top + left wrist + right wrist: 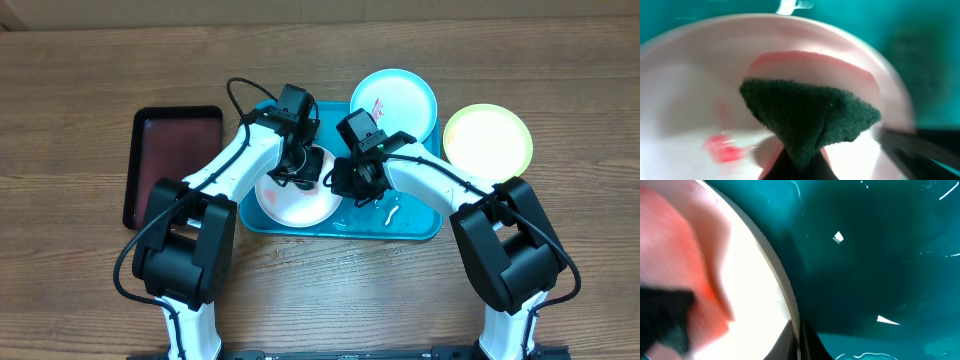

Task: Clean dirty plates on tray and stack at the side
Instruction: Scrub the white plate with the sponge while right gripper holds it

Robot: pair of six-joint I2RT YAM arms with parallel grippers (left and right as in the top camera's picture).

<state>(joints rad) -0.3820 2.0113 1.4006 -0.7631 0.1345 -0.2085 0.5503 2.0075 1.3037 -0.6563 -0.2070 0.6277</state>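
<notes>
The scrubbing step is in hand. The left gripper [300, 172] is clamped on a sponge [810, 115], a soft block with a dark green scouring face and a pink backing. The sponge juts out ahead of the jaws, over the white plate [295, 205], a round plastic dish with a pale centre. Whether the scouring face presses on the plate is lost in blur.

Just beside the sponge's tip, a red smear [722, 147] shows on the plate's floor, so I judge this plate not yet clean. The right gripper [352, 185] has its jaws pinched narrow on the rim of the same plate, apparently steadying it. To the outer side of those jaws lies the bare floor of the turquoise tray [420, 215], a large rectangular plastic one with a raised rim.

Beyond the right jaws, the pale cyan plate [395, 100] overlaps the tray's far corner. The yellow-green plate [487, 138] sits well apart from both jaws on the brown wood-grain tabletop [560, 80].

The next move calls for the left jaws to bring the green face onto the smear and rub across it while the right jaws brace the rim. Only then would lifting the plate out towards the tabletop make sense.
</notes>
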